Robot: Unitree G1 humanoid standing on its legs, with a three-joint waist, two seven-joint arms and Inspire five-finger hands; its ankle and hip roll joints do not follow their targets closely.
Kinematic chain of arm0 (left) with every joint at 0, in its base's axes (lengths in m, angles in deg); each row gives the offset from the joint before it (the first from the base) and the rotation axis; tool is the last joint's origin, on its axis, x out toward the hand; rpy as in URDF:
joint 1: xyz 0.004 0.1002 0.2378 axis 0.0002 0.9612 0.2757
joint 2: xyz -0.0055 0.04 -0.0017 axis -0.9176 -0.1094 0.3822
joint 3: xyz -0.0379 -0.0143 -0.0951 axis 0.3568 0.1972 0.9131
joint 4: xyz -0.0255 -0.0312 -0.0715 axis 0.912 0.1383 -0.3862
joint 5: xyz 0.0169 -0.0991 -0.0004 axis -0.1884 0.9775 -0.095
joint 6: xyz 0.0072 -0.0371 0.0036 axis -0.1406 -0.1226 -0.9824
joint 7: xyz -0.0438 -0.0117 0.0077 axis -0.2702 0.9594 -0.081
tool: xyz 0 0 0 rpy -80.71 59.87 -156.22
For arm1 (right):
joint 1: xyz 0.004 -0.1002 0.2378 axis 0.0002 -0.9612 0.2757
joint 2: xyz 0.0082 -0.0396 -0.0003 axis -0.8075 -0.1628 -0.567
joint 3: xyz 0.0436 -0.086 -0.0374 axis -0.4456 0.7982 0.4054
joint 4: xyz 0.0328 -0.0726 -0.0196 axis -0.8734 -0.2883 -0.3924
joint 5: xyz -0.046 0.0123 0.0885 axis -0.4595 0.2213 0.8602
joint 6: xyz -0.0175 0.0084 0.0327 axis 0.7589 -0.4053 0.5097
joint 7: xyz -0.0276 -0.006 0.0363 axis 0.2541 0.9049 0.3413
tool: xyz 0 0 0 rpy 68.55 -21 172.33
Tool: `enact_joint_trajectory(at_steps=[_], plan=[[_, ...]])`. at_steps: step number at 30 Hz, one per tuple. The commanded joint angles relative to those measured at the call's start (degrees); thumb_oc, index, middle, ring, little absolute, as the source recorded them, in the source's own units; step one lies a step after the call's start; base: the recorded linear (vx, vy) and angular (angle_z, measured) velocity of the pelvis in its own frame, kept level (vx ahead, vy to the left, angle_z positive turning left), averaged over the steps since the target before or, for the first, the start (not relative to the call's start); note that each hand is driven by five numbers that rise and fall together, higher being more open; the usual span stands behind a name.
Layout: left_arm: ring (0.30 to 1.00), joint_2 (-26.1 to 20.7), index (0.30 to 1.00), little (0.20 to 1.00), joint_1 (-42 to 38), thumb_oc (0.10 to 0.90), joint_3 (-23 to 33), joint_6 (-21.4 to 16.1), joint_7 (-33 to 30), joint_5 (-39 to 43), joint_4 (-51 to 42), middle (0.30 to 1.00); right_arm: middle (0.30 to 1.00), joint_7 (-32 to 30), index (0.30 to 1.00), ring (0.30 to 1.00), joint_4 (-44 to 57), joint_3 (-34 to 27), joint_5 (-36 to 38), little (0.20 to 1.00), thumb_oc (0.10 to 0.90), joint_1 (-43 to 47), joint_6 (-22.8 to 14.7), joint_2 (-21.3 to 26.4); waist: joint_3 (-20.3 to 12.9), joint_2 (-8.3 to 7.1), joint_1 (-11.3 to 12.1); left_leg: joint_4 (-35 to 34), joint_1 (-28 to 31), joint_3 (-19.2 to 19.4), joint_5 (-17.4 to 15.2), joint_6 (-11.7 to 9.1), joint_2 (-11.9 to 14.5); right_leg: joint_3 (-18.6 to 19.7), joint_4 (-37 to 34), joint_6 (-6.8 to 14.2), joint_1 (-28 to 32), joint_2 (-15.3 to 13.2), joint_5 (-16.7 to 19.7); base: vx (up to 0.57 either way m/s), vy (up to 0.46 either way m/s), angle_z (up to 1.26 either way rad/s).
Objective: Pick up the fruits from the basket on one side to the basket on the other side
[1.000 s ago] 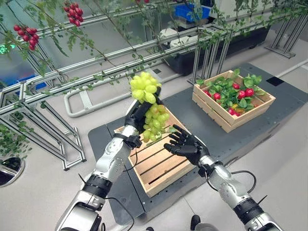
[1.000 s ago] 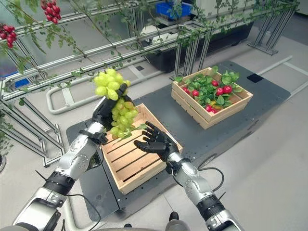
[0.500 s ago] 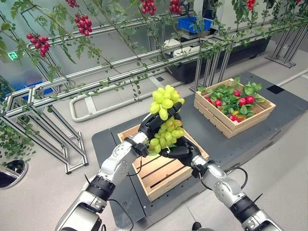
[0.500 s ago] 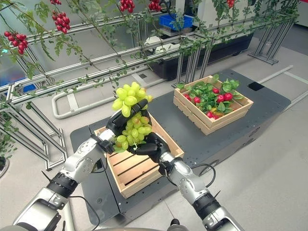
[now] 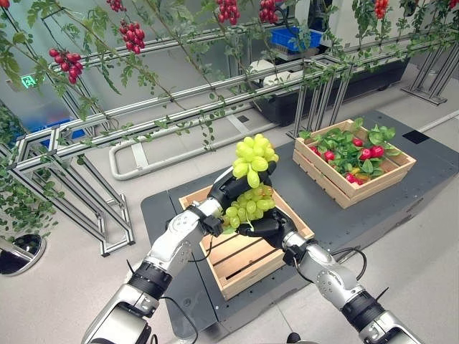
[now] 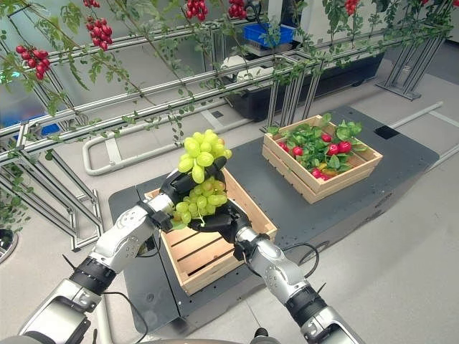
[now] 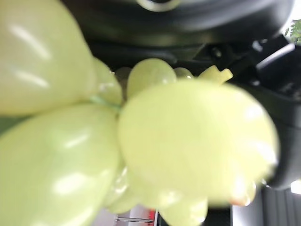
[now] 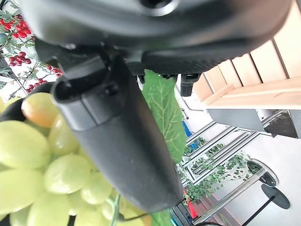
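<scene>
Grape bunch [image 5: 250,179] upright — top above left hand [image 5: 226,189].

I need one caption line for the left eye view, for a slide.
Left hand grasps and right hand cradles a green grape bunch above the empty wooden crate.

Left hand [image 5: 228,192] and right hand [image 5: 267,226] meet, left fingers curled.

Two head eyes looking down, sharing the wooden crate [image 5: 247,259], wrist cameras pressed close against green grapes [image 7: 188,146]
</scene>
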Motion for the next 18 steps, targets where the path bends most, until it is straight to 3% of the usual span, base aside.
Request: enact_joint_trajectory(at_steps=[1, 2, 8, 18], plan=[[0.3, -2.8, 0.3, 0.3, -10.1, 0.4, -1.1, -7.9, -0.7, -2.4, 1.9, 0.3, 0.9, 1.9, 0.9, 0.9, 6.2, -2.8, 6.4, 0.9, 0.8, 7.4, -4.1, -4.4, -5.6, -1.86, -0.2, 0.1, -1.5, -1.3, -4.6, 1.7, -2.6, -2.1, 0.1, 1.2, 3.8, -3.3, -6.0, 0.0, 0.0, 0.0], [0.3, -4.9, 0.3, 0.3, -10.5, 0.4, -0.5, -9.5, -0.7, -4.0, 3.2, 0.3, 0.9, 5.3, 0.9, 0.9, 6.2, -3.1, 7.3, 0.9, 0.8, 6.8, -1.5, -3.2, -5.5, -1.86, -0.4, 0.1, -1.6, -1.2, -4.6, 1.7, -2.6, -2.0, 0.1, 1.3, 3.6, -3.3, -5.9, 0.0, 0.0, 0.0], [0.3, -11.0, 0.3, 0.3, -12.3, 0.4, 0.1, -12.7, 0.2, -8.0, 4.6, 0.3, 0.9, 10.2, 0.9, 0.9, 7.5, -5.0, 7.6, 0.9, 0.8, 6.3, 0.6, 2.2, -5.1, -1.99, -0.7, 0.1, -2.1, -0.9, -4.3, 1.4, -2.4, -2.0, 0.1, 1.4, 3.1, -3.2, -5.8, -0.01, -0.005, 0.0], [0.3, -12.5, 0.3, 0.3, -14.6, 0.4, -0.8, -15.1, 1.7, -8.3, 4.5, 0.3, 0.9, 14.9, 0.9, 0.9, 8.6, -5.1, 8.3, 0.9, 0.8, 8.4, 2.2, 4.3, -5.0, -2.28, -0.8, 0.1, -2.4, -1.0, -4.3, 1.4, -2.2, -2.0, 0.1, 1.3, 2.8, -3.1, -6.0, -0.01, -0.002, 0.0]])
